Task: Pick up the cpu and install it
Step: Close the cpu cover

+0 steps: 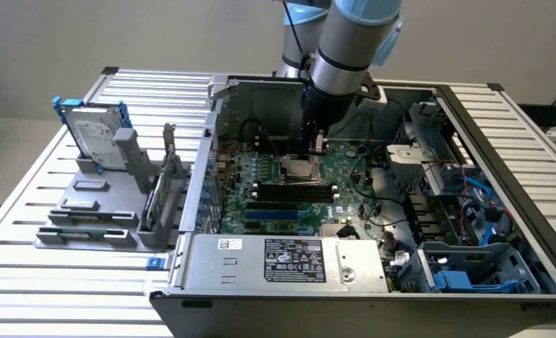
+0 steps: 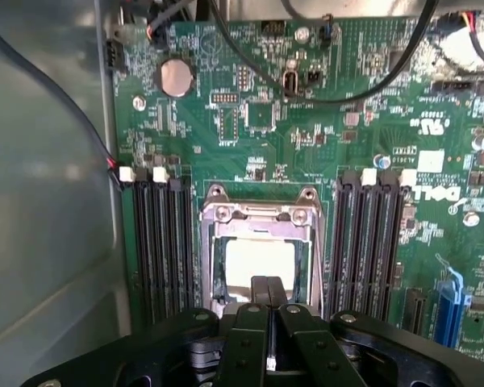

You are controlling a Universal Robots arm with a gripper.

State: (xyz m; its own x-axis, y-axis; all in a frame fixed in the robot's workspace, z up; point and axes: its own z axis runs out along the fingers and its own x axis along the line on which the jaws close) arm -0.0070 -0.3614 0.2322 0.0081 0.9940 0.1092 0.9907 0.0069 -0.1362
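Green motherboard [image 2: 363, 105] beneath; fingers [image 2: 260, 292], pressed together, hide part of the cpu [image 2: 260, 258] in its socket [image 2: 262, 211]; contact unclear.

The motherboard [image 2: 306, 161] was green with fine pale tracing. At its middle the cpu [image 2: 260, 260] showed pale silver inside a grey metal socket frame [image 2: 262, 211], flanked by black memory slots [image 2: 157, 242]; the gripper [image 2: 268, 284] over it was black.

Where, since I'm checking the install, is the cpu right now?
In the wrist view the cpu lies within the metal-framed socket, between two banks of black memory slots, just beyond the tips of the shut gripper.
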